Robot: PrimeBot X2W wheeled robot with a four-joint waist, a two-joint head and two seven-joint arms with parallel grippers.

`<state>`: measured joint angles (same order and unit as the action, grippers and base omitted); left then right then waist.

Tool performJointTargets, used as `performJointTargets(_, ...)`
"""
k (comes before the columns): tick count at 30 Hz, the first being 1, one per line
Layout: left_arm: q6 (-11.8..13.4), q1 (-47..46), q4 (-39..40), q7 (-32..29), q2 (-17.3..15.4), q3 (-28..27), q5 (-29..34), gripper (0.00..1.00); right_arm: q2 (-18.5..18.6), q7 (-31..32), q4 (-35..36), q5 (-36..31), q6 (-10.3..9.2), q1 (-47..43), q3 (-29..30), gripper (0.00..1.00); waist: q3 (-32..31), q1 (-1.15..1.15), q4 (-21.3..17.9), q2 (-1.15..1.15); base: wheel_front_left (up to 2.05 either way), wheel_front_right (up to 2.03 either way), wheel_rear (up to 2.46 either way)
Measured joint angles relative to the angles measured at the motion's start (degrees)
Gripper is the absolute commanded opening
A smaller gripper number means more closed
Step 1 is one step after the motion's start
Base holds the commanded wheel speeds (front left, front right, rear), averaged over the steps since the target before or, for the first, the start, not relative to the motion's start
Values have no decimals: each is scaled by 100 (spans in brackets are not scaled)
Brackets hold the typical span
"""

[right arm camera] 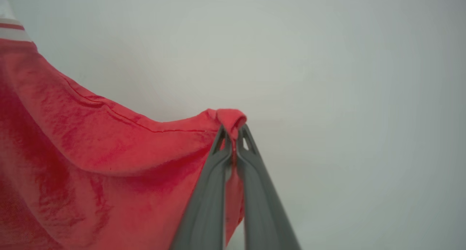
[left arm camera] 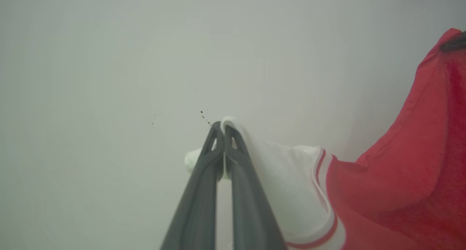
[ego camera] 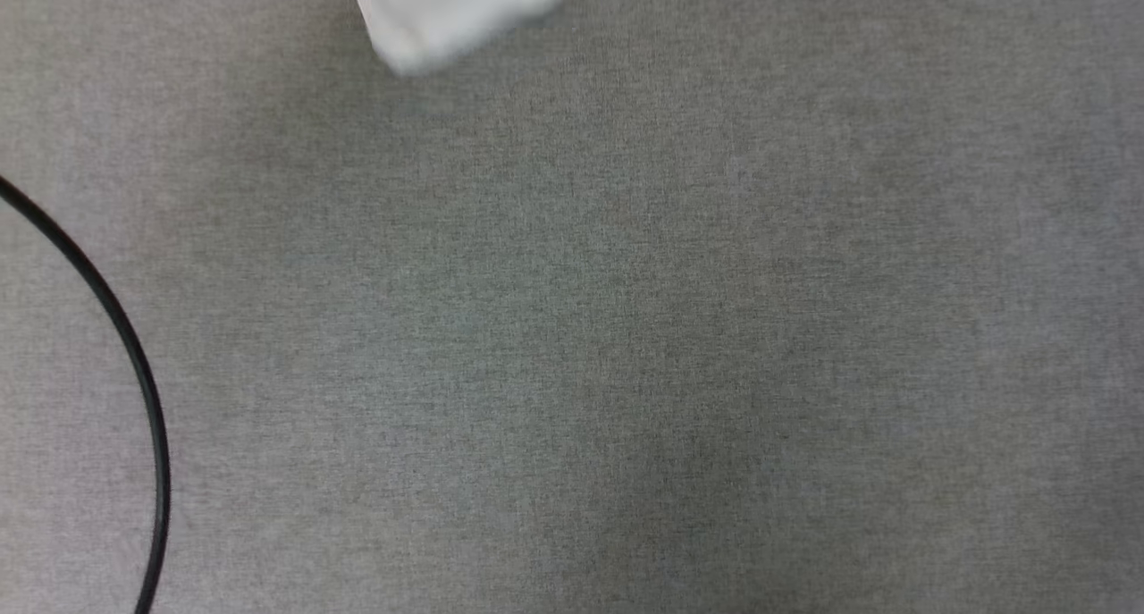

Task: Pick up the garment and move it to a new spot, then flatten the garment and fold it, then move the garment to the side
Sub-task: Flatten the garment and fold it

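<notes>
red garment (left arm camera: pixel 382 191), L/R jaws clamped on

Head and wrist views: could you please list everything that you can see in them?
garment: one, red with a white, red-striped sleeve, held up between both grippers.
grey cloth surface: one, grey, spread across the head view.
black cable: one, black, curving along the head view's left side.
pale shape: one, white and blurred, at the head view's top edge; I cannot tell what it is.
pale background: one, light grey, behind the garment in both wrist views.
left gripper: one, dark grey, shut on the white sleeve.
right gripper: one, dark grey, shut on a red edge.
</notes>
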<state>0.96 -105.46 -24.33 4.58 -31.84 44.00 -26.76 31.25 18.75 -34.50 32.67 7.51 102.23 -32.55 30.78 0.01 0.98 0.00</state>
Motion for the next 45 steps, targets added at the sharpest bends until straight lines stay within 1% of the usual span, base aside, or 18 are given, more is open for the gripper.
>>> performJointTargets(3,-130,-513,-421,44,144,-67,-13,0,-93,-111,-241,-76,0,422,-23,0,109,0,3,0,0,0,0)
performJointTargets(7,-250,-849,-925,201,204,-71,35,0,-232,-236,-534,-122,0,694,-242,0,229,0,-13,0,0,0,0)
performJointTargets(12,-408,-905,-1437,419,361,18,31,0,-302,-360,-825,-26,0,787,-589,0,353,0,-9,0,0,0,0)
performJointTargets(15,-460,-818,-1705,563,420,70,16,0,-299,-409,-910,31,0,657,-946,0,393,0,12,0,0,0,0)
performJointTargets(17,-501,-656,-1880,627,459,152,0,0,-291,-350,-924,116,0,437,-1267,0,390,0,21,0,0,0,0)
performJointTargets(18,-552,-291,-2103,747,556,245,-41,0,-270,-470,-972,382,0,64,-1495,0,354,0,31,0,0,0,0)
performJointTargets(23,-611,504,-2320,927,567,320,-234,0,-293,-749,-1020,790,0,-609,-1864,0,196,0,26,0,0,0,0)
performJointTargets(28,-594,1519,-2172,1023,495,318,-367,0,-324,-1029,-983,1229,0,-1362,-2203,0,-30,0,6,0,0,0,0)
performJointTargets(31,-494,2240,-1881,1032,416,286,-437,0,-279,-1177,-857,1461,0,-1847,-2453,0,-202,0,-2,0,0,0,0)
performJointTargets(34,-335,3065,-1430,1033,237,185,-521,0,-183,-1306,-668,1710,0,-2330,-2680,0,-407,-1,-15,0,0,0,0)
performJointTargets(38,-36,4299,-770,1033,-29,112,-667,0,-25,-1492,-475,2033,0,-2988,-2949,0,-738,-1,-30,0,0,0,0)
performJointTargets(43,278,5810,35,1003,-359,237,-922,0,229,-1655,-299,2370,0,-3830,-3288,0,-1224,-1,-50,0,0,0,0)
performJointTargets(45,480,6358,374,948,-526,267,-1039,0,339,-1677,-194,2472,0,-4126,-3449,0,-1425,-1,-55,0,0,0,0)
